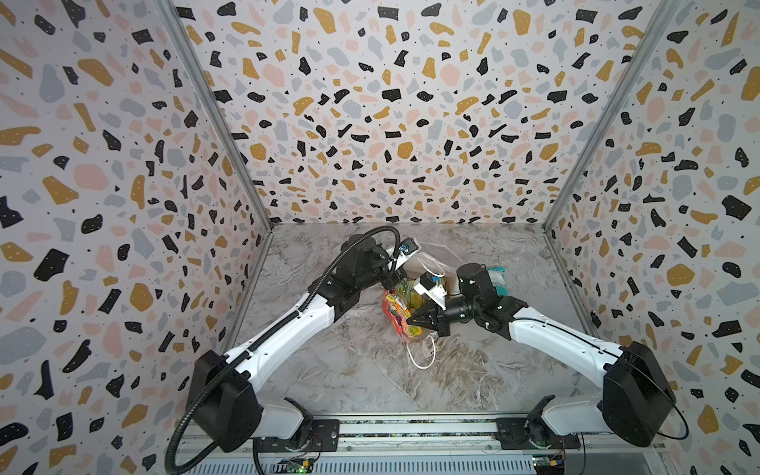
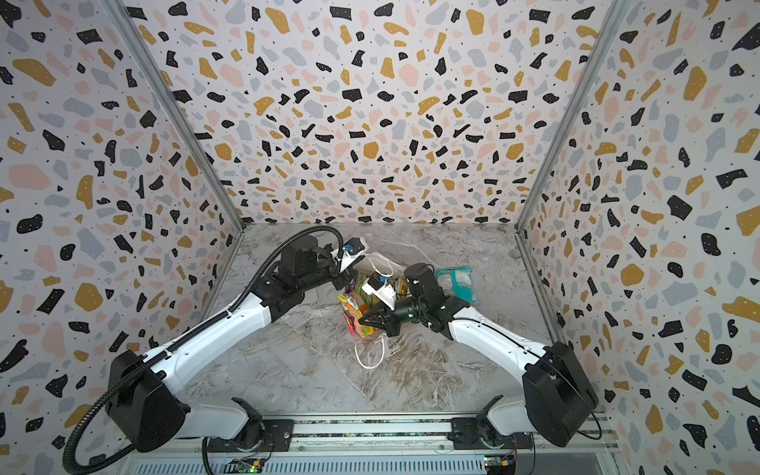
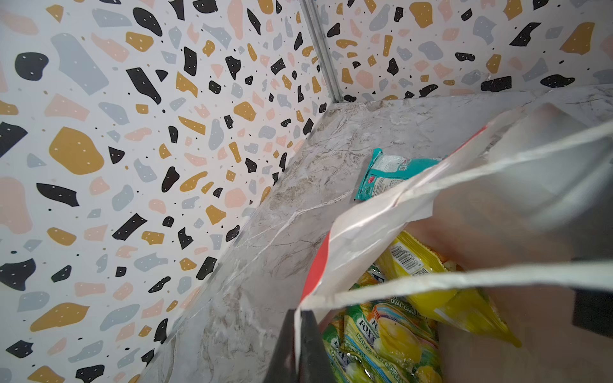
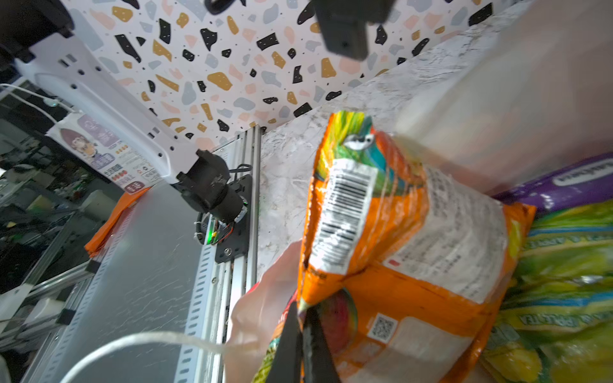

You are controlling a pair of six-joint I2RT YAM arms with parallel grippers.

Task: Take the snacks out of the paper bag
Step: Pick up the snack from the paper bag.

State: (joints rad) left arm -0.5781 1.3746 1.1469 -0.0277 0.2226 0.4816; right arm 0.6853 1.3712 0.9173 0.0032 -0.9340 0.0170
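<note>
The red paper bag (image 1: 388, 306) stands mid-table with its mouth open, white inside (image 3: 374, 232). My left gripper (image 3: 300, 335) is shut on the bag's rim, a white paper edge pinched between its fingers. My right gripper (image 4: 303, 318) is shut on a corner of the orange snack packet (image 4: 398, 232), which stands partly out of the bag's mouth. Inside the bag lie green-yellow FOX'S packets (image 3: 388, 338), a yellow packet (image 3: 441, 291) and a purple packet (image 4: 564, 185). A teal packet (image 1: 499, 279) lies on the table beside the bag, behind the right arm's wrist.
A white cord handle (image 1: 423, 353) loops onto the marble table (image 1: 370, 378) in front of the bag. Patterned walls (image 1: 123, 205) close in the left, back and right sides. The arms' mounting rail (image 1: 411, 432) runs along the front edge.
</note>
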